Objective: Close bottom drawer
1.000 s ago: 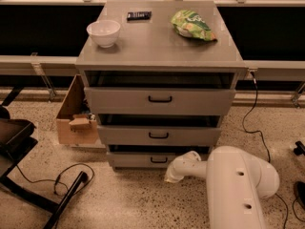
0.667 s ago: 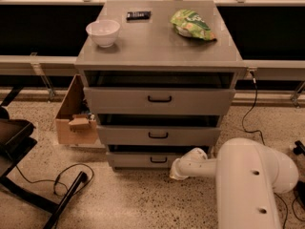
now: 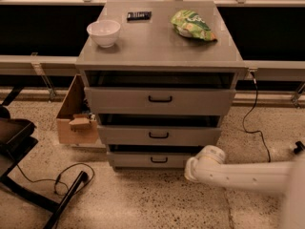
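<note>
Bottom drawer (image 3: 152, 160): we log it in the lowest tier of the grey cabinet (image 3: 157, 44). Its front faces us at floor level with a dark gap above it, so it reads as not fully shut. A white robot arm (image 3: 248, 175) reaches in from the right along the floor. Its gripper (image 3: 191, 170) sits at the drawer's front right corner, touching or just beside it. We cannot tell whether the gripper is open or closed. An open cardboard box (image 3: 71, 104) stands against the cabinet's left side. On the cabinet top, a green snack bag (image 3: 193, 25) lies near the back right corner. A white bowl (image 3: 104, 32) sits by the left edge. A small black object (image 3: 139, 15) lies at the back edge, between them.
</note>
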You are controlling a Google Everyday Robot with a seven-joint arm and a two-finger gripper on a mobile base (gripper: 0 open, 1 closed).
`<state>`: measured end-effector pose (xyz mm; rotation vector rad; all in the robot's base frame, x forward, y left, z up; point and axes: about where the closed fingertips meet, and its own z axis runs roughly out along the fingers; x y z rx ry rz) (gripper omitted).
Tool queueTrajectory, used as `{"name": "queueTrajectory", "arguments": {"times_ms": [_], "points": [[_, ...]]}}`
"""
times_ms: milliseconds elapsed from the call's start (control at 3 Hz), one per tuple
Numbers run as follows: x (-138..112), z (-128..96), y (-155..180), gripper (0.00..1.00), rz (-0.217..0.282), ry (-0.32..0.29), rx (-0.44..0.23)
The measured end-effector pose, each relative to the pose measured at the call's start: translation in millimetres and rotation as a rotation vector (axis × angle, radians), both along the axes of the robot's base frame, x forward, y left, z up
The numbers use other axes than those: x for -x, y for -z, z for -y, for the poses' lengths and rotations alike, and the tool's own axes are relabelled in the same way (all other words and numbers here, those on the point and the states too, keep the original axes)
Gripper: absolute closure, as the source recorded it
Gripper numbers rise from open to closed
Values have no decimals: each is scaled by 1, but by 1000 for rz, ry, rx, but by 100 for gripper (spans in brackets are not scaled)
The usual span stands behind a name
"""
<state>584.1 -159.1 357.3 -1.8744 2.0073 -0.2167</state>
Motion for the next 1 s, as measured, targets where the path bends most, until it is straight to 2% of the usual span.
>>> {"name": "queueTrajectory", "arguments": {"times_ms": [333, 667, 1000], "points": [[53, 33, -60, 100, 57, 64, 100], [104, 41, -105, 100, 129, 104, 216], [149, 8, -126, 100, 180, 100, 296]]}}
